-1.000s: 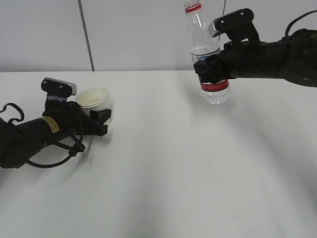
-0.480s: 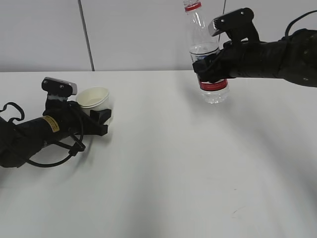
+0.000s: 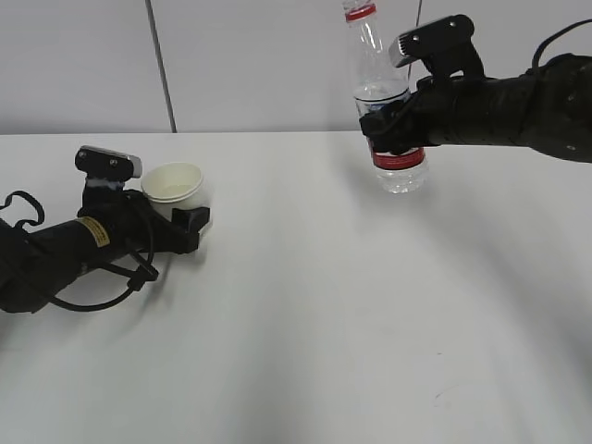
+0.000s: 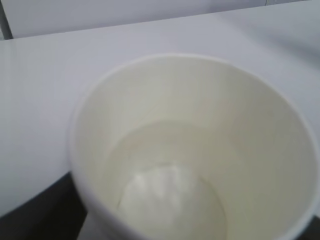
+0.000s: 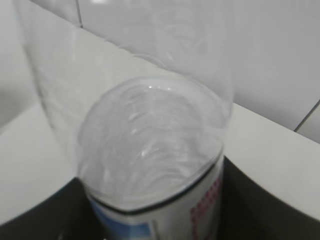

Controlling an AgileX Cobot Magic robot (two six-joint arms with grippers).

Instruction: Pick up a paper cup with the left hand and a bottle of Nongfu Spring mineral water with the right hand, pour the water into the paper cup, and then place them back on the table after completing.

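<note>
The white paper cup [image 3: 173, 188] stands upright at the left of the table [image 3: 305, 314], and my left gripper [image 3: 182, 213], on the arm with the yellow sticker, is opening around it. In the left wrist view the cup [image 4: 190, 125] fills the frame, with a little clear water [image 4: 170, 200] at its bottom. My right gripper [image 3: 393, 129] is shut on the clear bottle [image 3: 381, 88] at its red label. It holds the bottle upright in the air at the back right. The water [image 5: 150, 145] in it shows in the right wrist view, between dark fingers [image 5: 272, 210].
A white panelled wall [image 3: 250, 65] runs behind the table's far edge. The white tabletop stretches between the two arms and toward the front. Looped black cables [image 3: 102, 287] hang from the left arm near the left edge.
The cup has gone from tilted to upright, and the left gripper has opened wider. The bottle has barely moved.
</note>
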